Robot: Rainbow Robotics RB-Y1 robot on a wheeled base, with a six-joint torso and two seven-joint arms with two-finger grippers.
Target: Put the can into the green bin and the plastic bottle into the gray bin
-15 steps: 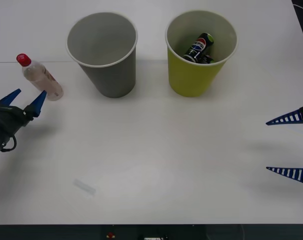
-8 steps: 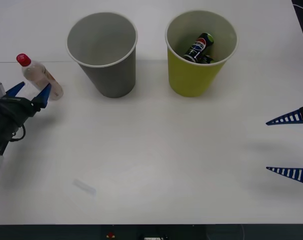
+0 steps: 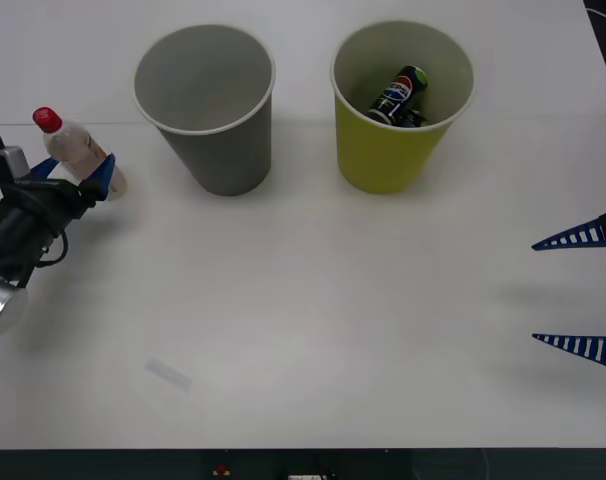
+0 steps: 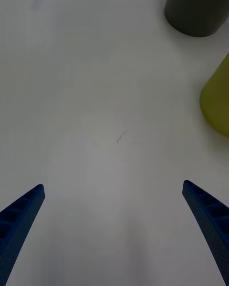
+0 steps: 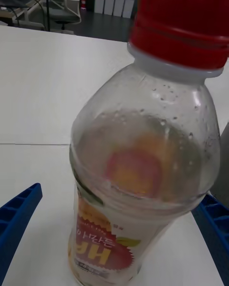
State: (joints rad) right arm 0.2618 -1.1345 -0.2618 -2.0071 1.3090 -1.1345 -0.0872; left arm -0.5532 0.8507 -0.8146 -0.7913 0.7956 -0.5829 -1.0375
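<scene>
With the can already in the green bin, the left pincer has advanced, its open fingers now straddling the plastic bottle, ungrasped.

A white table spans the front view — a faint seam crosses its far side. Beyond it, in the left wrist view — office chairs, a dark floor, white bins.

Left arm: enters at 9 o'clock, black wrist angled toward 1 o'clock. Left pincer: blue fingers spread apart, one on each side, not closed.

Right pincer: at 3 o'clock, ribbed fingers wide apart, pointing toward 9 o'clock, idle.
</scene>
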